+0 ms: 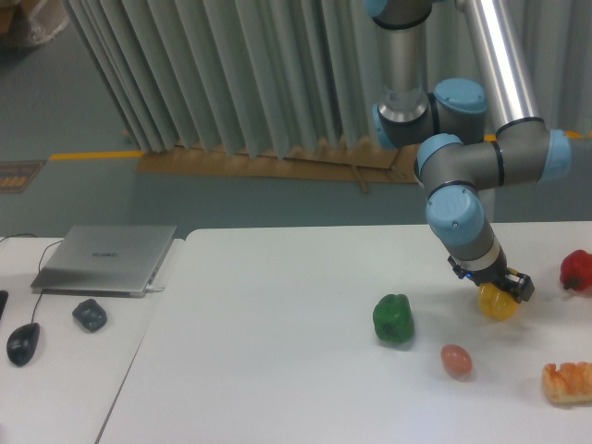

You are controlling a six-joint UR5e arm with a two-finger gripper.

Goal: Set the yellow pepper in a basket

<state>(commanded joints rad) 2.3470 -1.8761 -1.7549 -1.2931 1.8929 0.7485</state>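
Bread (567, 382): nearest you, at the right edge of the white table (277, 370), partly cut off by the frame.
Egg-shaped item (455, 360): brownish, lying just left of the bread and in front of both peppers.
Green pepper (394, 320): standing near the middle right of the table, well left of the gripper.
Yellow pepper (498, 304): you will find it on the table directly under the gripper, right of the green pepper; only its lower lobes show below the dark fingers.
Gripper (504, 289): it sits down on top of the yellow pepper, touching or nearly so. You cannot tell from this view whether the fingers are clamped on the pepper or merely straddling it.
Red pepper (577, 271): at the far right edge, beyond and right of the gripper, apart from it.
Side desk: mouse (22, 343), a small dark object (90, 314), and a closed laptop (106, 259) behind them.
Background: grey pleated curtain (213, 74).
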